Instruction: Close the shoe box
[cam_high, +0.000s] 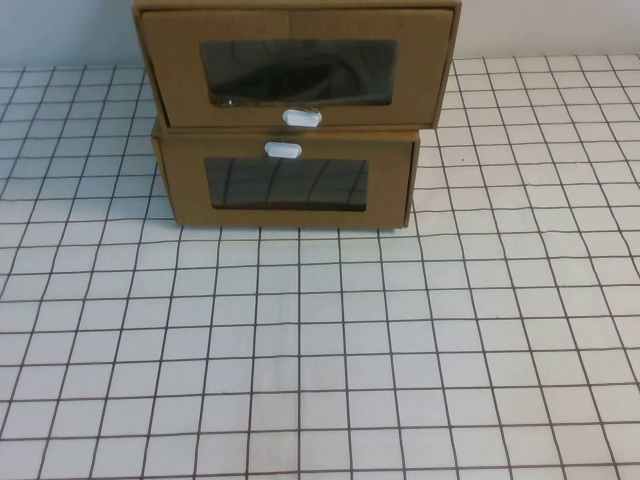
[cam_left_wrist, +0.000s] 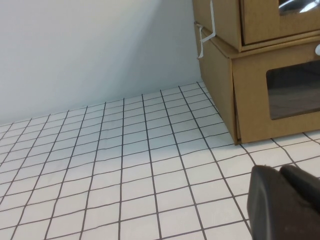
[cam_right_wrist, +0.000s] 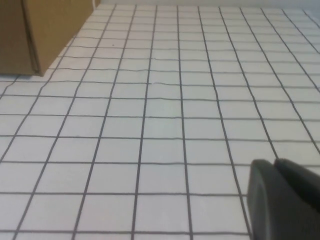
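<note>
The shoe box (cam_high: 295, 65), stacked on another box (cam_high: 287, 183) at twelve o'clock, looks fully pushed in already; left gripper (cam_left_wrist: 286, 202) and right gripper (cam_right_wrist: 285, 197) hover low over the tabletop (cam_high: 330, 360), grip state unclear.

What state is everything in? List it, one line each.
shoe box: on top of the stack, drawer about flush, full closure unclear.
lower cardboard box: drawer looks shut.
left gripper: low over the table, short of the boxes.
right gripper: low over the table, away from the boxes.
</note>
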